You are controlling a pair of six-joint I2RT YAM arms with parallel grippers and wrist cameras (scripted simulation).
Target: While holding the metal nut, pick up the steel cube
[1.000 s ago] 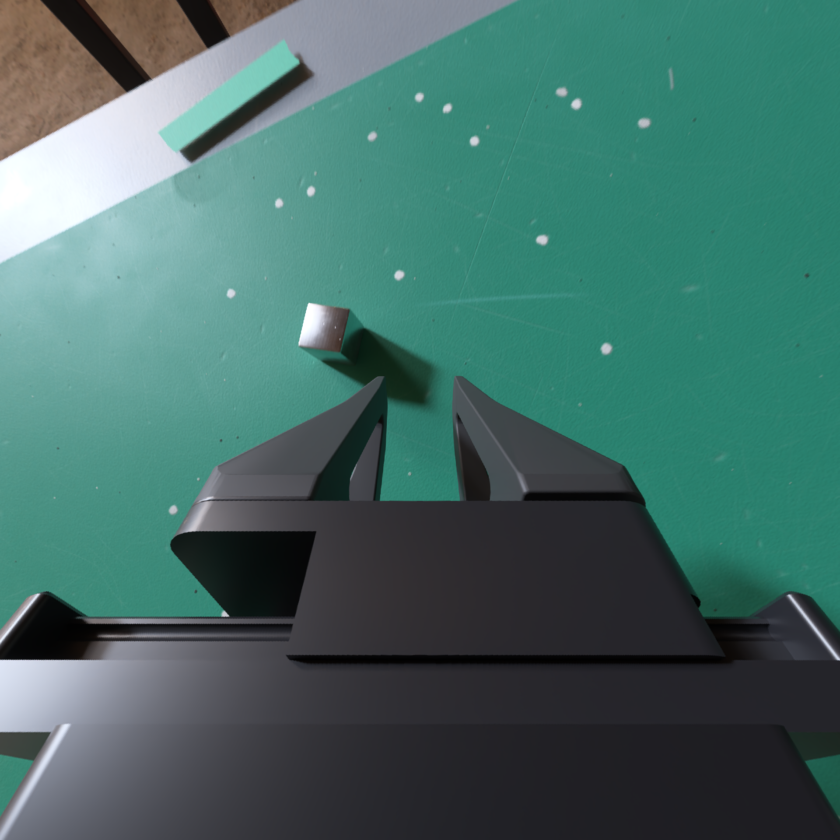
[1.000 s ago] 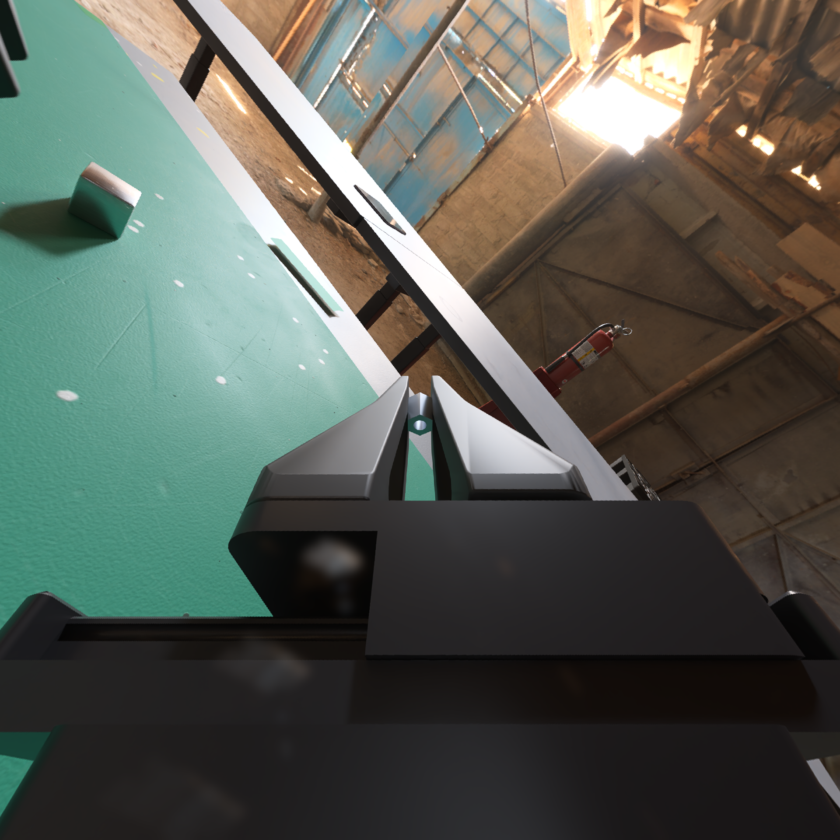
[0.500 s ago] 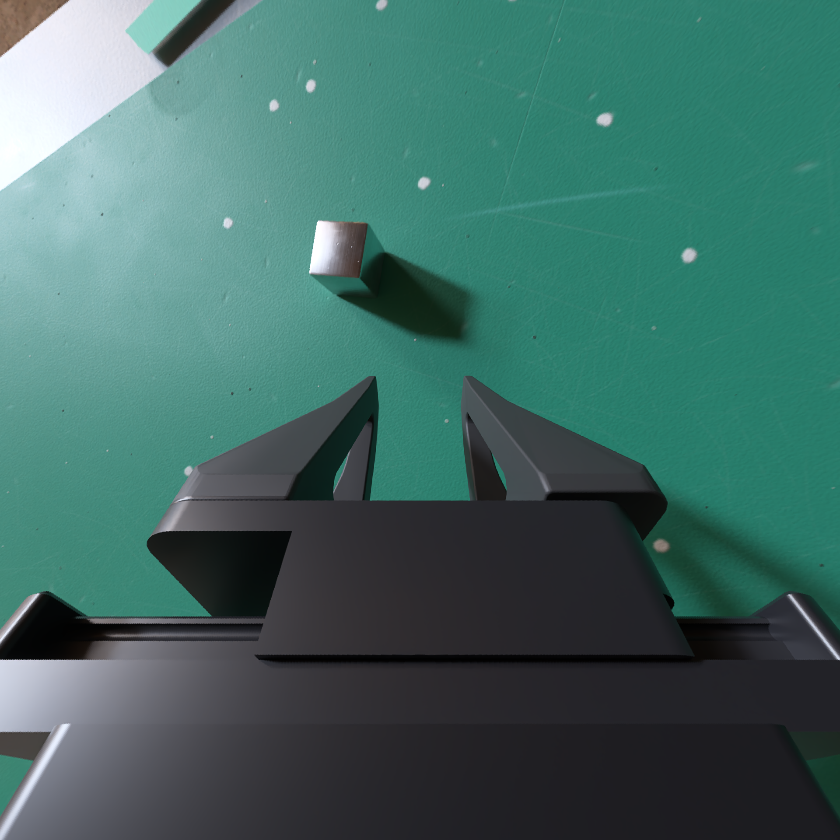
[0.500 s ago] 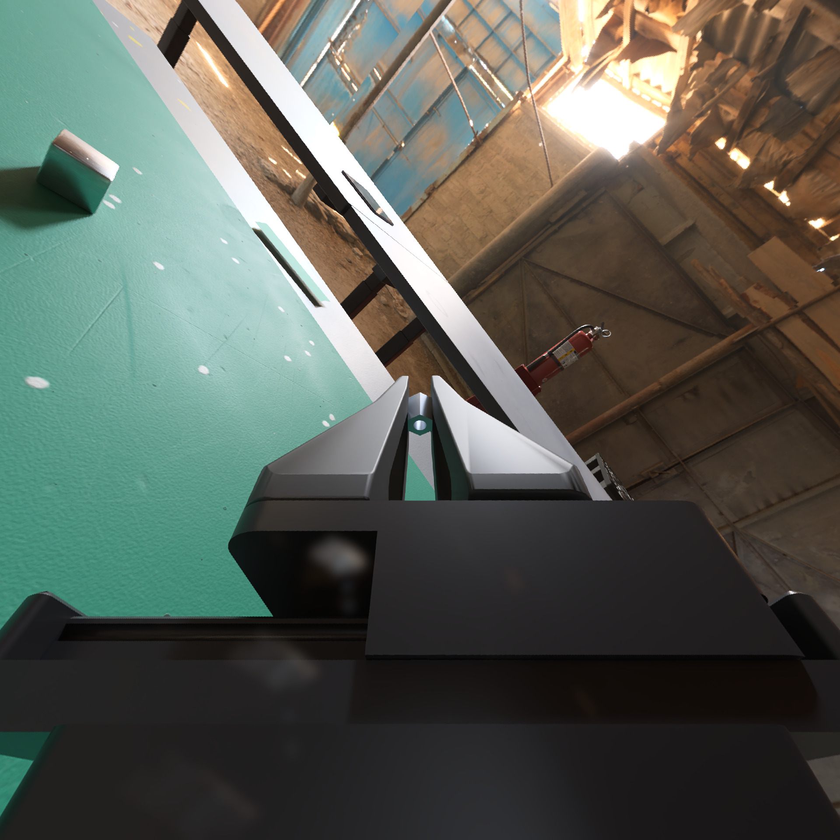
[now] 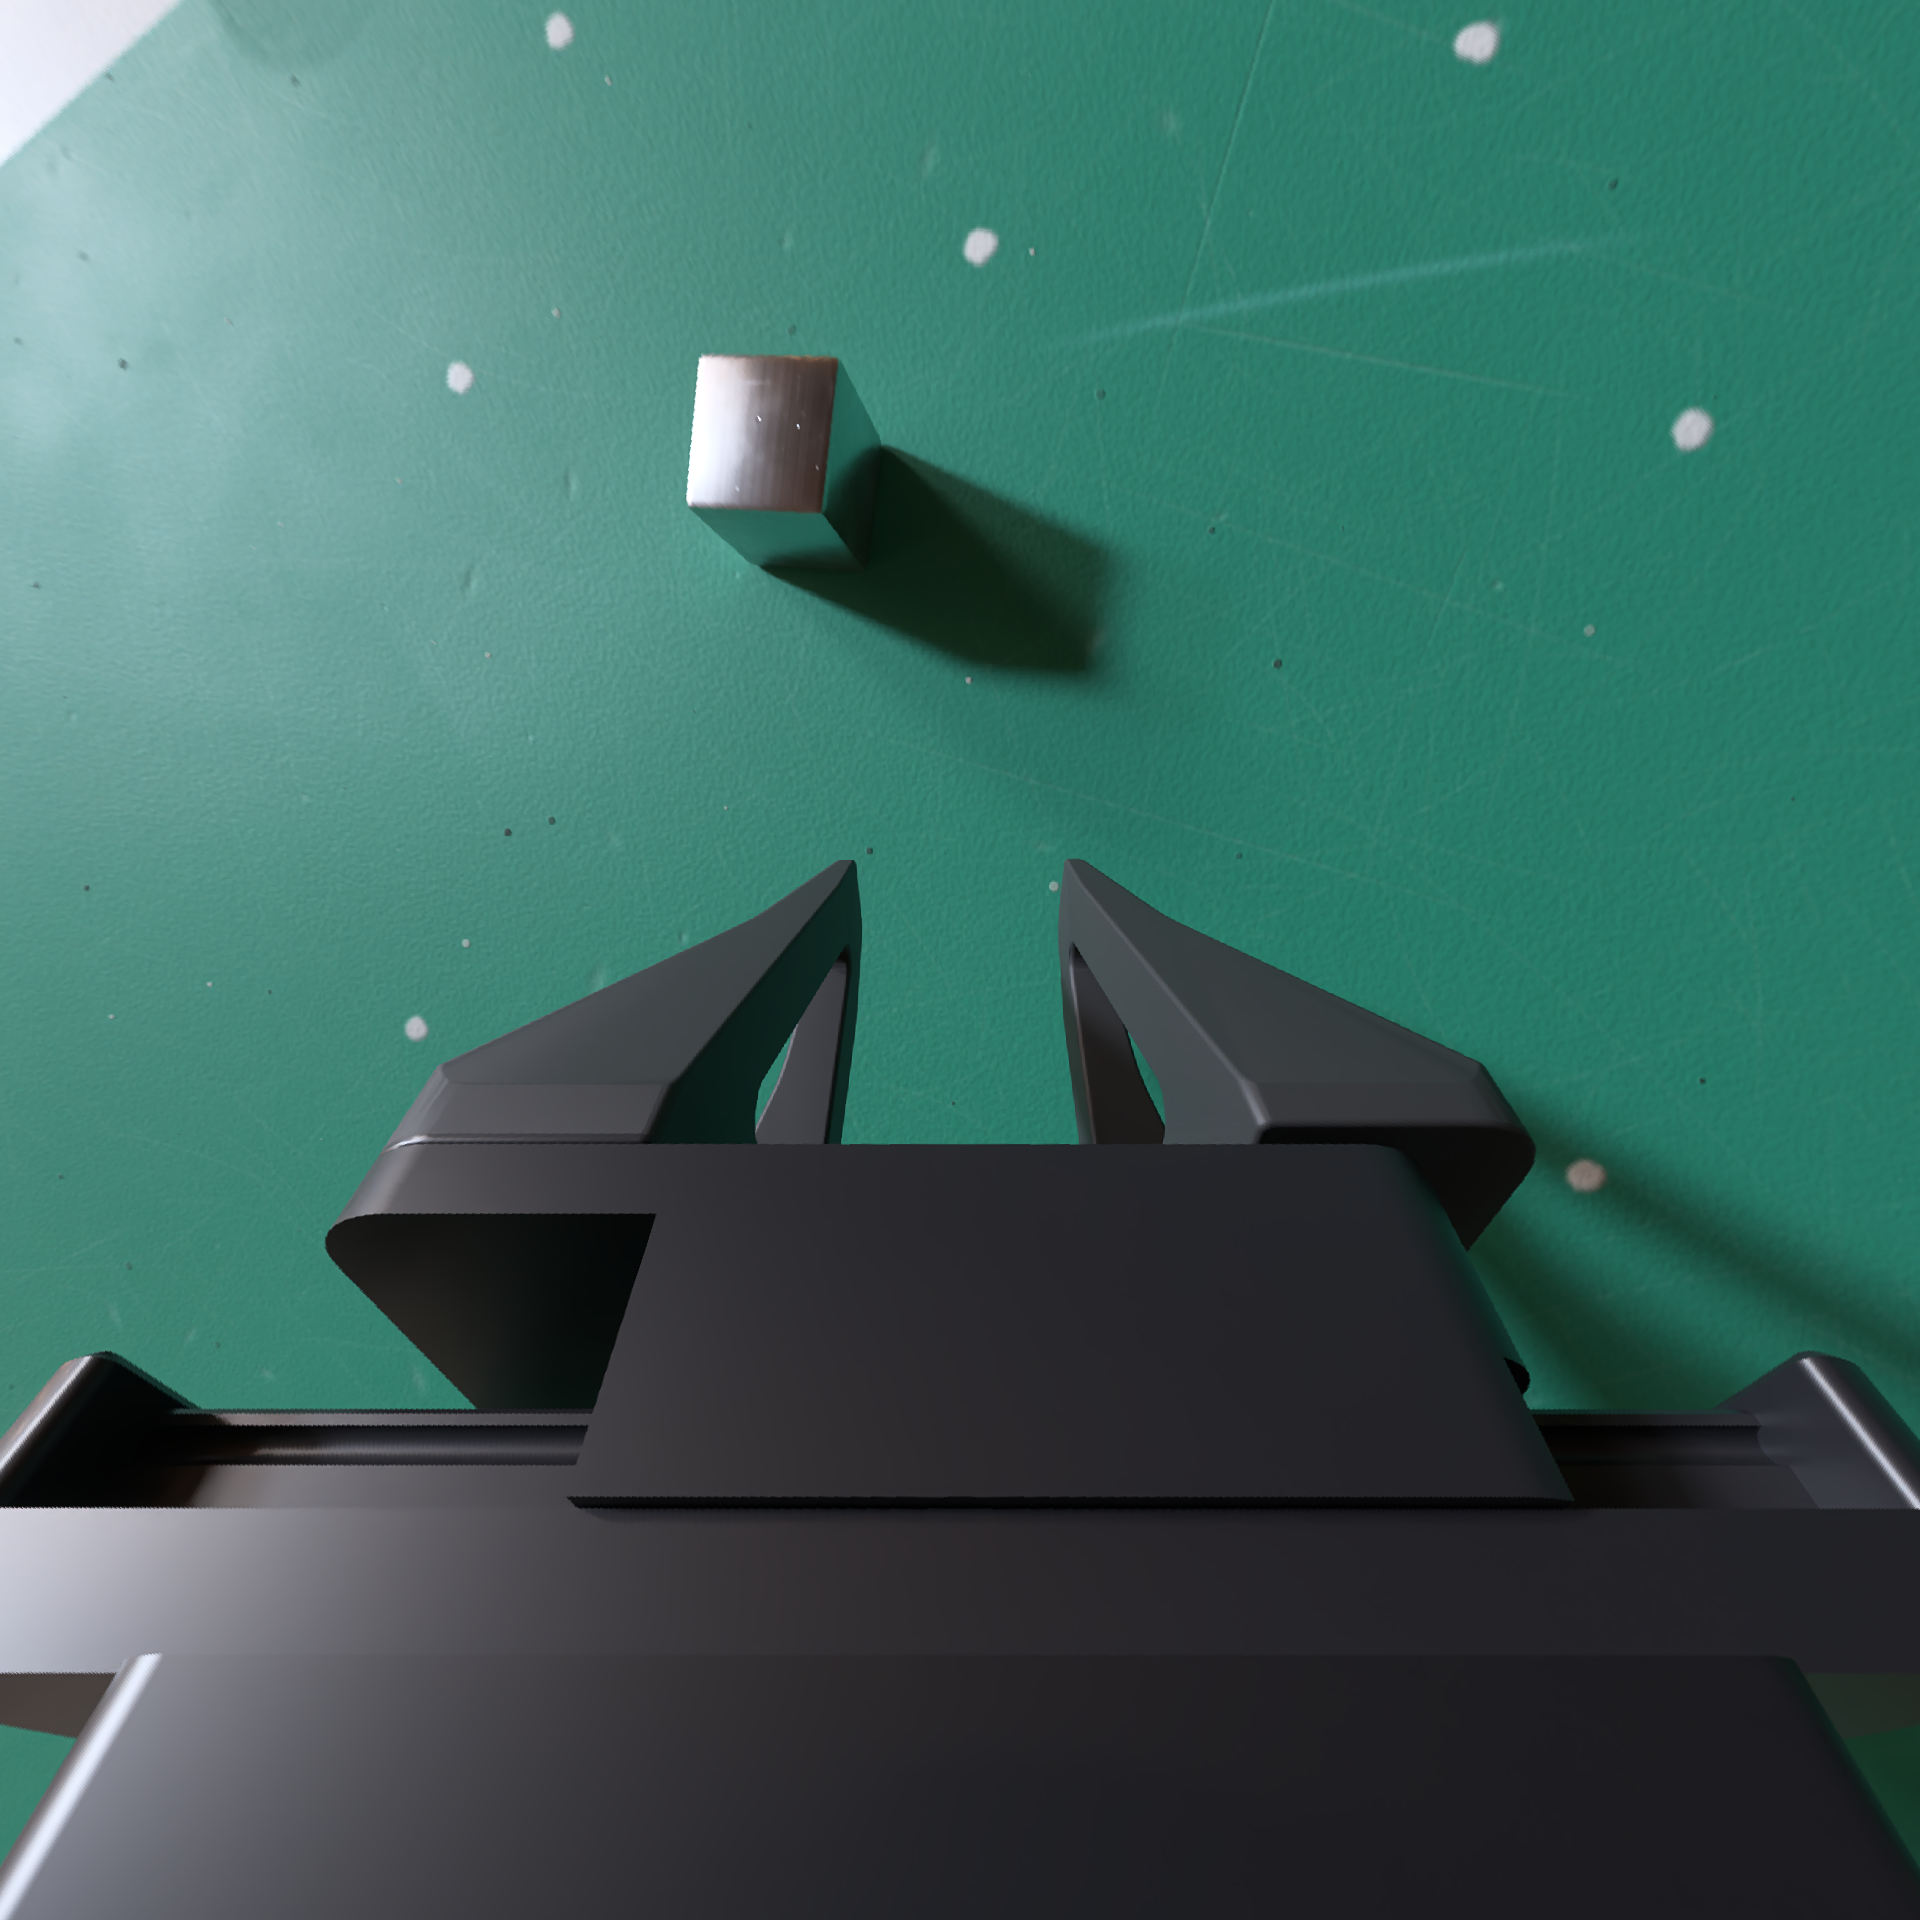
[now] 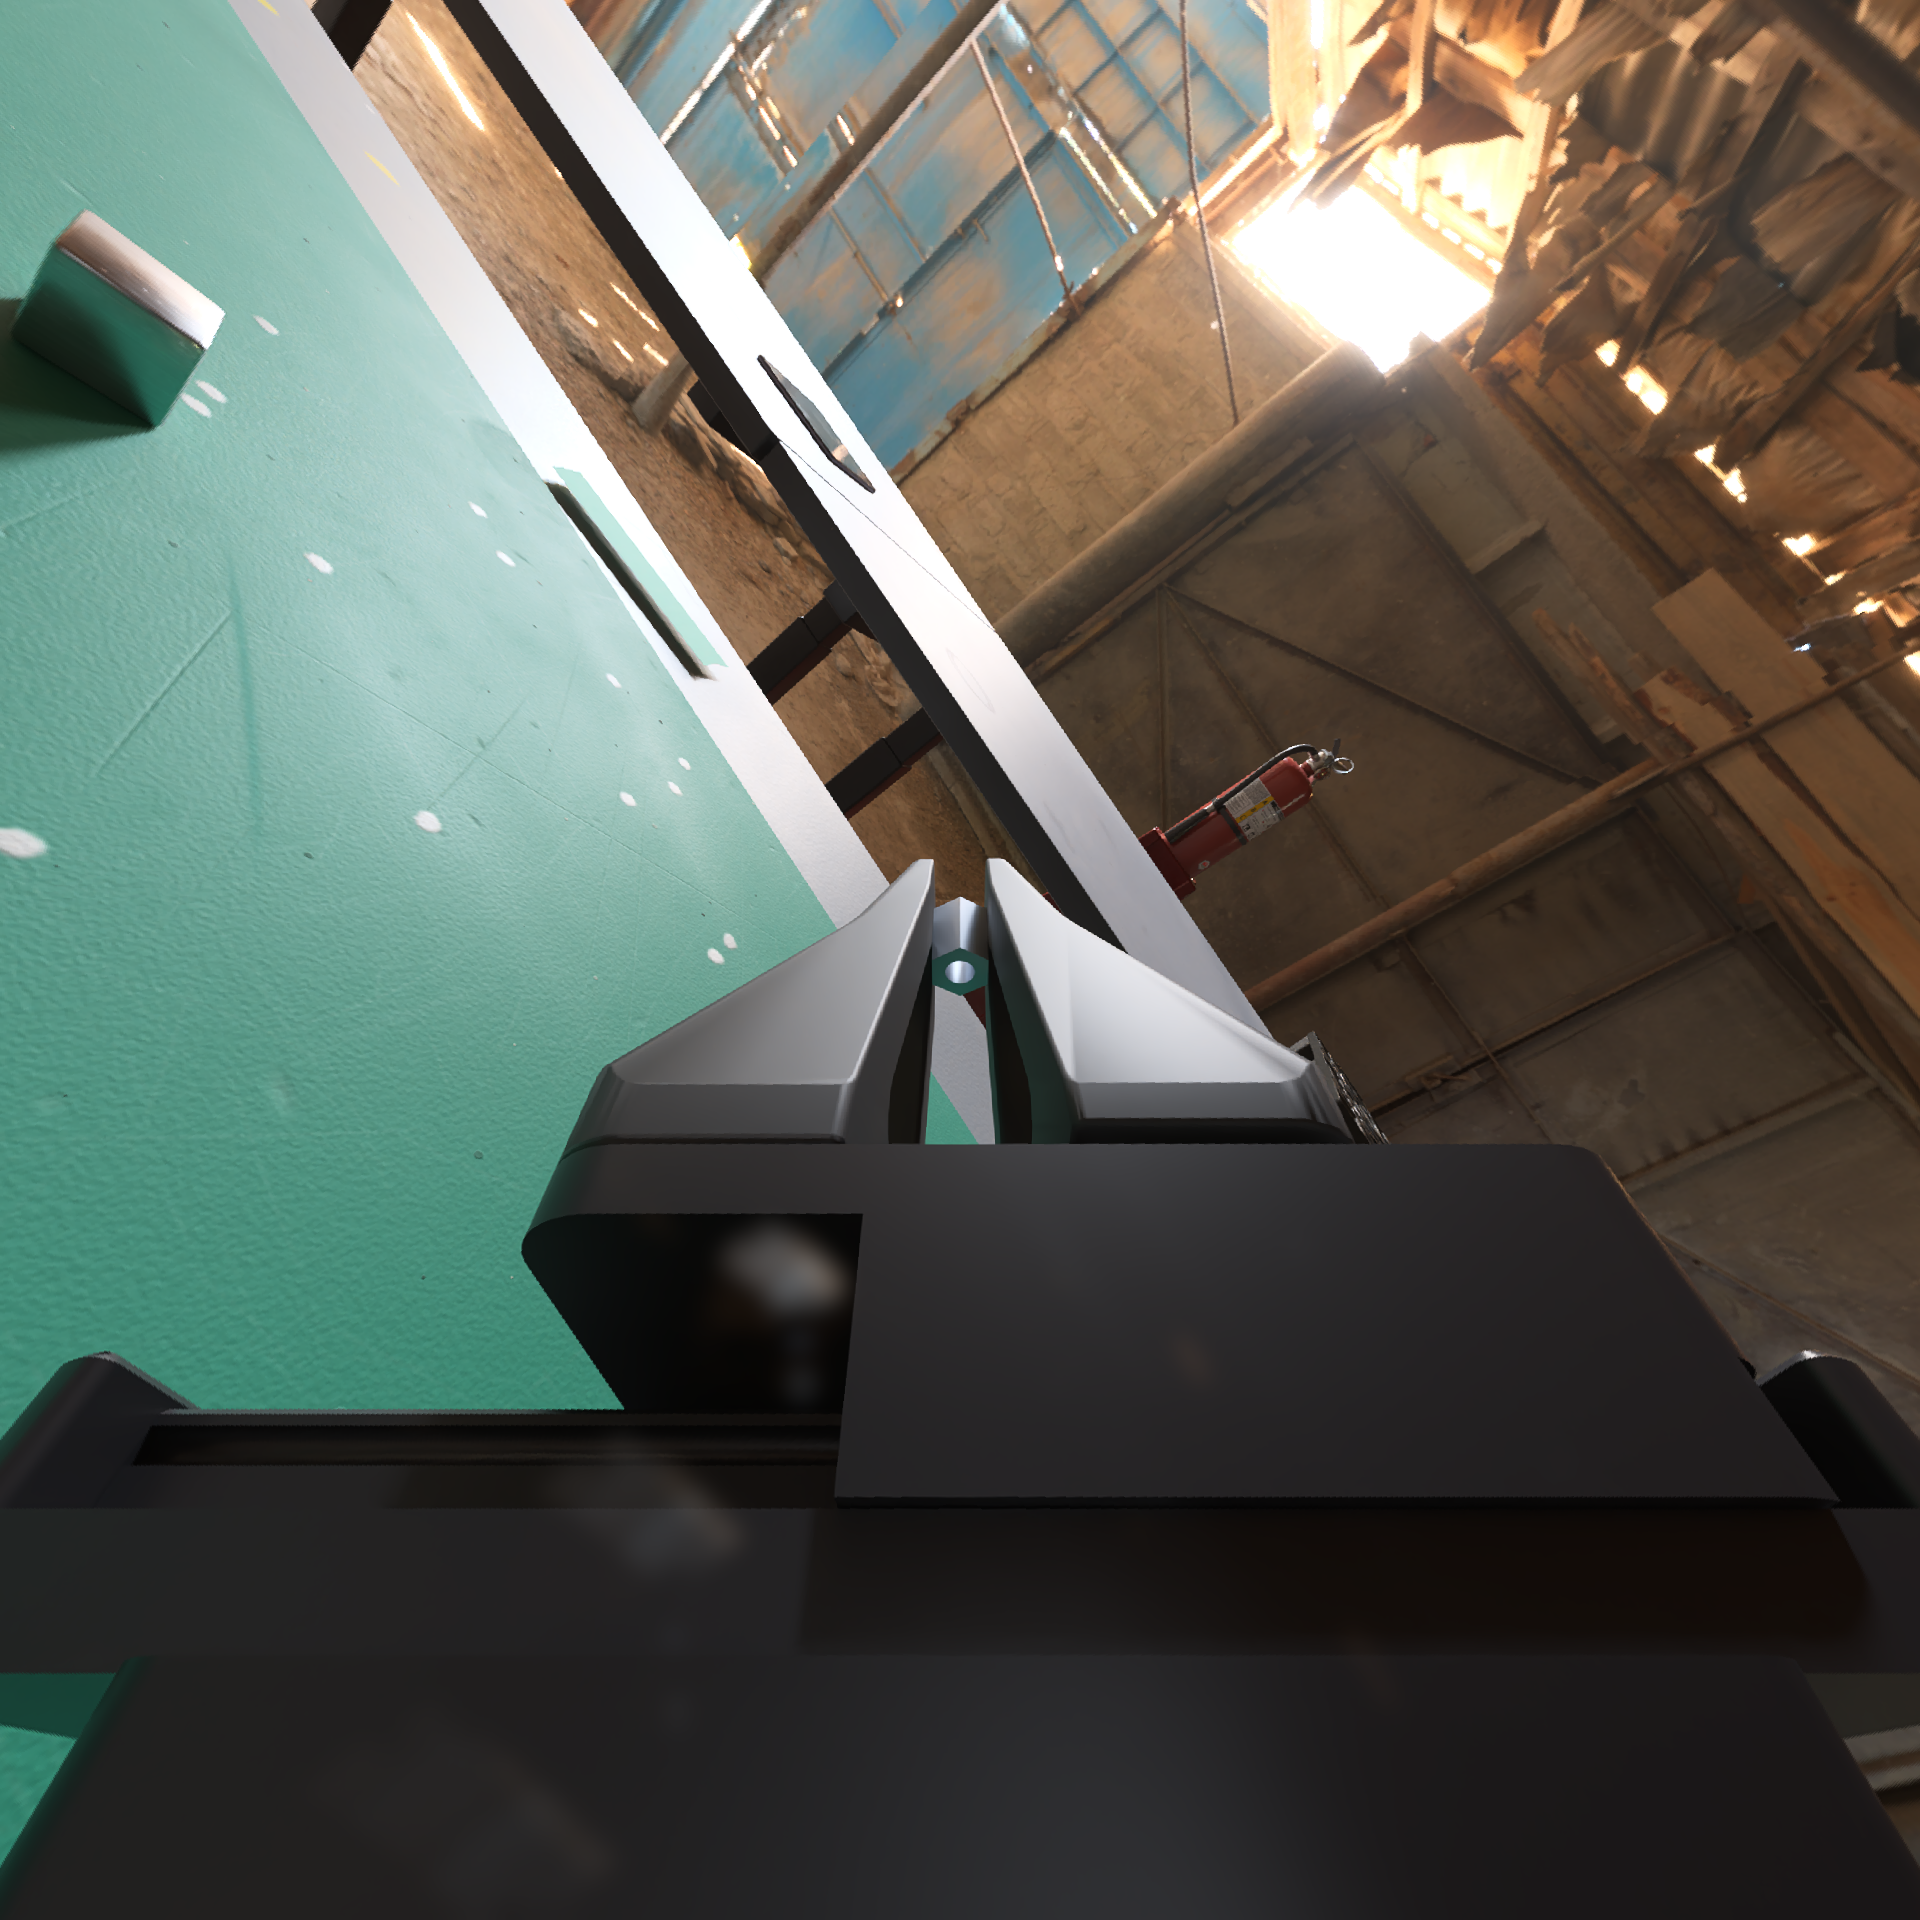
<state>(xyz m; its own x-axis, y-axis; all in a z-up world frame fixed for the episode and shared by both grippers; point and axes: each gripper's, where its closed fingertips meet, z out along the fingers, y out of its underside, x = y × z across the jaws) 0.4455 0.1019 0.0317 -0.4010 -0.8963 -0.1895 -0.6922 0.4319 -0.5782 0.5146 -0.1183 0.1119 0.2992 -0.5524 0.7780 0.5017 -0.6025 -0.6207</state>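
With my right end effector (image 6: 958,902) pinching the metal nut (image 6: 958,970), the steel cube (image 5: 767,449) rests on the green counter (image 5: 312,727) ahead and slightly left of my spread, empty left end effector (image 5: 960,864).

one steel cube (image 5: 764,436), one metal nut (image 6: 958,970), one fire extinguisher (image 6: 1242,812)

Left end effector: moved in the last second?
Yes. The left end effector has dropped closer to the green mat; the steel cube looks larger, and the grey table edge has nearly left the view.
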